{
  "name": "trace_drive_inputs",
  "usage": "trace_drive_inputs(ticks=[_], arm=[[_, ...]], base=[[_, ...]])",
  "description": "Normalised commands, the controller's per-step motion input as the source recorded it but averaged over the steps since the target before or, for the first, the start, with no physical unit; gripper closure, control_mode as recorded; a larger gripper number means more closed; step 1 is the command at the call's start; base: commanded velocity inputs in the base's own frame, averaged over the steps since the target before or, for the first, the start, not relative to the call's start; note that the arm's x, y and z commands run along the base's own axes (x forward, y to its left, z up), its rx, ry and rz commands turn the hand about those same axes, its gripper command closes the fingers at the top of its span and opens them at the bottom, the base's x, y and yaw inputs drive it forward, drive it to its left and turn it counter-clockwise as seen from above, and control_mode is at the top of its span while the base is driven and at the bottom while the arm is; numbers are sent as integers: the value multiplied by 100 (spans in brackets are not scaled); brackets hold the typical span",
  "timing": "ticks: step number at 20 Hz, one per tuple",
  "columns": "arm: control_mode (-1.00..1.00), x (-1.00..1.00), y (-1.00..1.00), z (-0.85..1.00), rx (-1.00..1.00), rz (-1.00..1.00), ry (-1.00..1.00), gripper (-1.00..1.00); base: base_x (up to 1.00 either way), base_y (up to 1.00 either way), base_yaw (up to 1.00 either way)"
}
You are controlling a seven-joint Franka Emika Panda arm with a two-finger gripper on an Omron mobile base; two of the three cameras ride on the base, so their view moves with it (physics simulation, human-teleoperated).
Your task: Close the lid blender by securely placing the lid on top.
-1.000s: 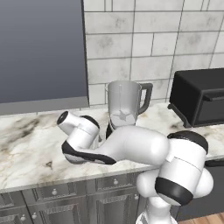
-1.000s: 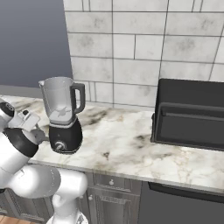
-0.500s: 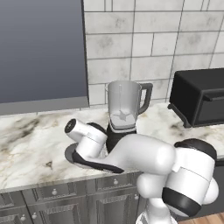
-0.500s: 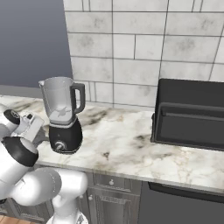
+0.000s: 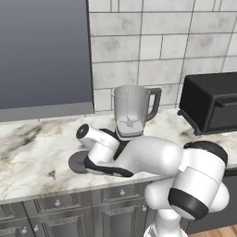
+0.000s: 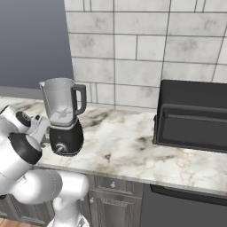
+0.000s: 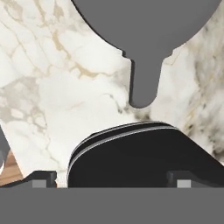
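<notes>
Lying flat on the marble counter (image 5: 32,152), left of the clear-jarred black-based blender (image 6: 64,117), the dark grey round lid (image 7: 146,26) is judged light, rigid; its tab suits gripping. Pincer (image 7: 111,179) open.

The arm (image 5: 152,159) is glossy white, built of rounded, swollen segments; black bands ring its joints, broadest on the big elbow joint (image 5: 196,185); a white cylindrical wrist (image 5: 92,136) ends in a dark cap; the pincer (image 7: 111,179) shows two small dark finger tips (image 7: 41,178).
</notes>
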Motion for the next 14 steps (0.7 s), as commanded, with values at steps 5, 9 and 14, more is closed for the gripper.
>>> trace_drive_inputs(ticks=[5, 9, 14], arm=[[-100, 10, 8, -16, 0, 0, 1, -100], [-100, 0, 10, -19, 0, 0, 0, -100], [-100, 0, 2, -9, 0, 0, 0, -100]], base=[[0, 0, 0], [0, 0, 0], [0, 0, 0]])
